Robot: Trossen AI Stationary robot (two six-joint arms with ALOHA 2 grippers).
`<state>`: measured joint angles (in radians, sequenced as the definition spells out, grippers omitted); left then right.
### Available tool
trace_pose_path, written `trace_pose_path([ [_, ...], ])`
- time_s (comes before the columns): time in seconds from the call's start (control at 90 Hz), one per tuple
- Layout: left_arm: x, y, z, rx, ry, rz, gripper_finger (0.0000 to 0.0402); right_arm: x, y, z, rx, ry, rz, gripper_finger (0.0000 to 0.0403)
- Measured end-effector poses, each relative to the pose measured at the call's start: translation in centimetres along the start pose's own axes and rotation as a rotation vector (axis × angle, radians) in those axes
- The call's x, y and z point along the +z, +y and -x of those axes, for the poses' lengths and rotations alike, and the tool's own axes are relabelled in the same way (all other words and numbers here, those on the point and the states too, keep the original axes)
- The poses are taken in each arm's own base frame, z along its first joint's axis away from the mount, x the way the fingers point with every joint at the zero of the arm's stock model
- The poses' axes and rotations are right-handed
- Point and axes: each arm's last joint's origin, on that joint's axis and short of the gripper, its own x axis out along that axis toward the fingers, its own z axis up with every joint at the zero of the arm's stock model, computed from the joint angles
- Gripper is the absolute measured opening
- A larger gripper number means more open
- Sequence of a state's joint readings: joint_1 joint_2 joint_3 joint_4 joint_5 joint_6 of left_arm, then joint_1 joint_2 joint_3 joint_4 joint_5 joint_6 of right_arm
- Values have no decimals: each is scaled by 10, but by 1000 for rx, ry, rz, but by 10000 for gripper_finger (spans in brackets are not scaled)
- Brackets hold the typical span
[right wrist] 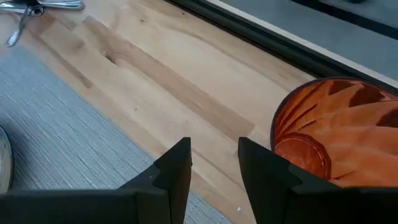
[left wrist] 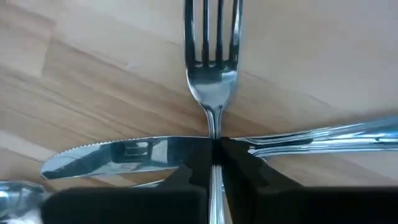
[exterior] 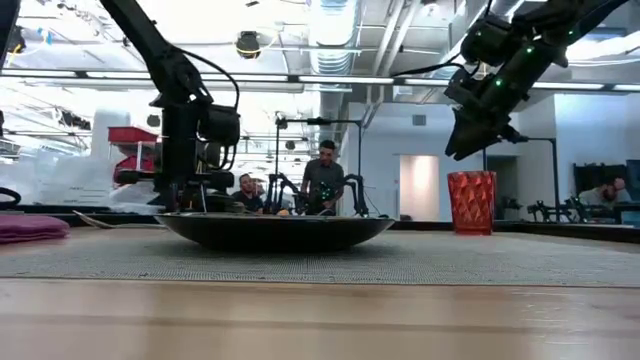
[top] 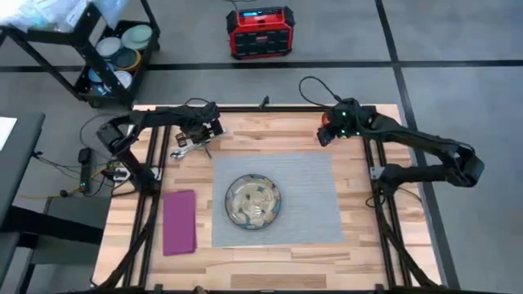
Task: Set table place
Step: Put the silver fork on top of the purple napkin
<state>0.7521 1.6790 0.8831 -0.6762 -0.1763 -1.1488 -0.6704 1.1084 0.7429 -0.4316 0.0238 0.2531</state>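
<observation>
Left gripper (left wrist: 214, 163) is pinched on the fork (left wrist: 212, 74) handle, right over the knife (left wrist: 134, 154) on the table (top: 270, 131). Right gripper (right wrist: 214, 158) hangs with fingers apart near the orange cup (right wrist: 339, 134), beyond the mat (top: 315, 184).

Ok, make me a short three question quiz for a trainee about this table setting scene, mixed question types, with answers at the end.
1. True or false: the round beige patterned plate sits on the grey ribbed rectangular mat.
2. What does the left gripper close around? A) steel fork B) serrated steel knife C) steel spoon
3. Fill in: the magenta cloth napkin lies on the light wooden plank table, off the mat, on the side of the ___ arm.

Key
1. True.
2. A; the fingers pinch the fork's handle where it crosses the knife.
3. Left. The right gripper hangs open beside the small orange ribbed cup.
</observation>
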Motion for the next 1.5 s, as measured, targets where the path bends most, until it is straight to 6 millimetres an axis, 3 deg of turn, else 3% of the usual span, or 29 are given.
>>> trace_pose_path([
  [0.2, 5, -8, 21, -77, -30, -77, 1, 0, 0, 0, 0, 0, 0, 121],
  [0.4, 12, -14, 67, -148, -96, -248, 2, 0, 0, 0, 0, 0, 0, 121],
  [0.522, 3, -10, 92, -119, -74, -374, 2, 0, 0, 0, 0, -2, 0, 121],
  [0.711, -22, -5, 103, -61, -53, -510, 1, 2, 0, -1, 4, -20, 0, 121],
  [0.878, -13, -24, 98, -119, -237, -516, 1, 5, 1, -4, 12, -49, -1, 122],
  [1.011, 4, -38, 78, -175, -225, -581, 24, 5, 2, -6, 14, -45, -1, 124],
  [1.233, 18, -36, 37, -96, -18, -664, 114, 1, 1, -6, 23, 0, 1, 124],
  [1.389, 20, -38, 26, -81, -5, -706, 181, 1, 1, -6, 23, 6, 1, 124],
  [1.5, 22, -42, 24, -101, -37, -700, 206, 1, 1, -6, 24, 7, 1, 124],
])
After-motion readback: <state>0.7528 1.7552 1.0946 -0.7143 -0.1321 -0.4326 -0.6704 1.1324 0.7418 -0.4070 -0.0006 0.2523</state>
